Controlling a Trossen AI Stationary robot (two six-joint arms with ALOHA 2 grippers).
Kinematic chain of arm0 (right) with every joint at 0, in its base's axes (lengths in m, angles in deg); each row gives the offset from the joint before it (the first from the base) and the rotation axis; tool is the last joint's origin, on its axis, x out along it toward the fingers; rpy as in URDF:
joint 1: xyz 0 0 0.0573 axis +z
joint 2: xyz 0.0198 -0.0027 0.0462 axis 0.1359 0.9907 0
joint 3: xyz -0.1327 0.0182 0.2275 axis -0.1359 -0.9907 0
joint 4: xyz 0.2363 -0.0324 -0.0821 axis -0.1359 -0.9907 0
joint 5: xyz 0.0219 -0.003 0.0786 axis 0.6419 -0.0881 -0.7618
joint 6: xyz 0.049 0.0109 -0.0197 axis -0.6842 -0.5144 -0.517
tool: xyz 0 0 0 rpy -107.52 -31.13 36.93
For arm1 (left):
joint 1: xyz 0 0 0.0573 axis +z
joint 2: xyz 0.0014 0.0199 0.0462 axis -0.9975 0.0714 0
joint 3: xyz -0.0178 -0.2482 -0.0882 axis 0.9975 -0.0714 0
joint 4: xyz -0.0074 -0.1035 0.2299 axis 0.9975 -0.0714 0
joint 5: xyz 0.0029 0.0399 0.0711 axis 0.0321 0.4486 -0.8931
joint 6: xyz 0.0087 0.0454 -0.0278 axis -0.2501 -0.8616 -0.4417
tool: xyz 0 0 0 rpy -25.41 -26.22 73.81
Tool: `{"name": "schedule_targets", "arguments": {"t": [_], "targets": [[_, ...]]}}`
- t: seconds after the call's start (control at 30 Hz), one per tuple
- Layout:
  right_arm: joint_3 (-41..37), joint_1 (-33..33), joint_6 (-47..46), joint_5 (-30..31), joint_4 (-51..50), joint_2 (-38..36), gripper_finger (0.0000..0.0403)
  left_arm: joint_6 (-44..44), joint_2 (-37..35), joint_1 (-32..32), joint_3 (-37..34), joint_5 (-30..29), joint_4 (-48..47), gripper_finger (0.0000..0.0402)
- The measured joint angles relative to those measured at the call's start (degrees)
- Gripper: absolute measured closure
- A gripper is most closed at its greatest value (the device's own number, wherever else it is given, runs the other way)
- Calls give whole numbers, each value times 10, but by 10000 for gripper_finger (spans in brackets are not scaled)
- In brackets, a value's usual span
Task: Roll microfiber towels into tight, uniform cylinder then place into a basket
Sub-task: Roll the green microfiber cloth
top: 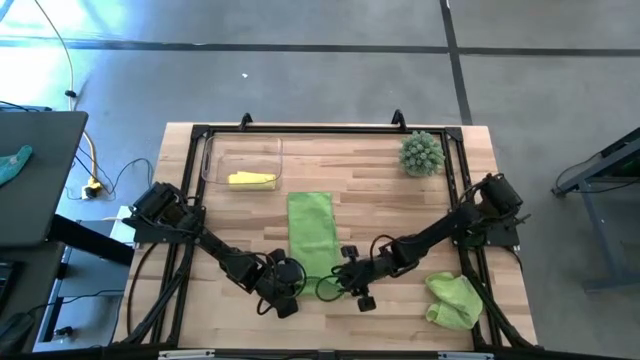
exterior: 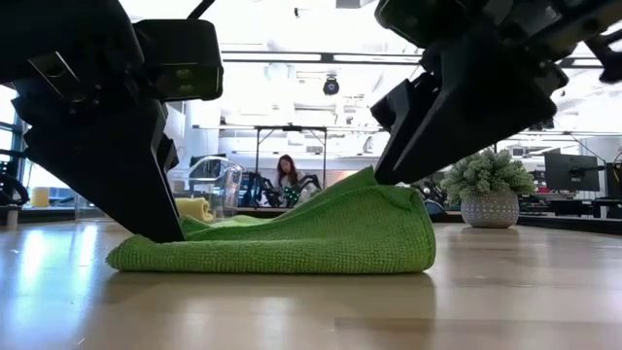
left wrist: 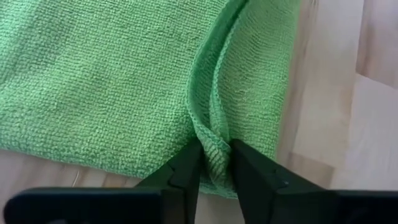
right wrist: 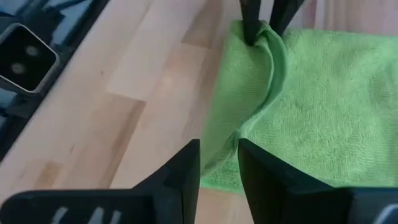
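Near the tabletop's (top: 400, 210) front edge, the left hand (left wrist: 216, 171) pinches a raised fold of the flat green towel (top: 311, 232) between narrow fingers. Just right, the right hand (right wrist: 219, 163) straddles that towel's near edge, slightly parted; seemingly not gripping.

Both arms reach inward, left gripper (top: 297, 290) and right gripper (top: 345, 283) low.
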Motion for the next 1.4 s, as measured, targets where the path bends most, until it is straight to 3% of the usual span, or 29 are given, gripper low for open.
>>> {"name": "schedule_targets", "arguments": {"t": [0.37, 0.63, 0.77, 1.03, 1.3, 1.4], "targets": [[16, 21, -3, 32, -12, -25, 304, 0, 0, -1, 0, -1, -8, 287], [9, 20, -5, 33, 89, 51, 303, -20, -1, -1, 0, -5, -12, 274], [9, 20, -5, 23, 129, 71, 286, -32, -1, -1, 0, -6, -17, 273], [9, 10, -5, 27, 114, 92, 224, -88, -10, 0, -1, 1, -28, 272], [11, 2, -11, 53, 121, 121, 220, -116, -42, -1, -1, 2, -47, 272], [12, 2, -31, 53, 121, 127, 221, -130, -61, -1, -1, -24, -71, 272]]}}
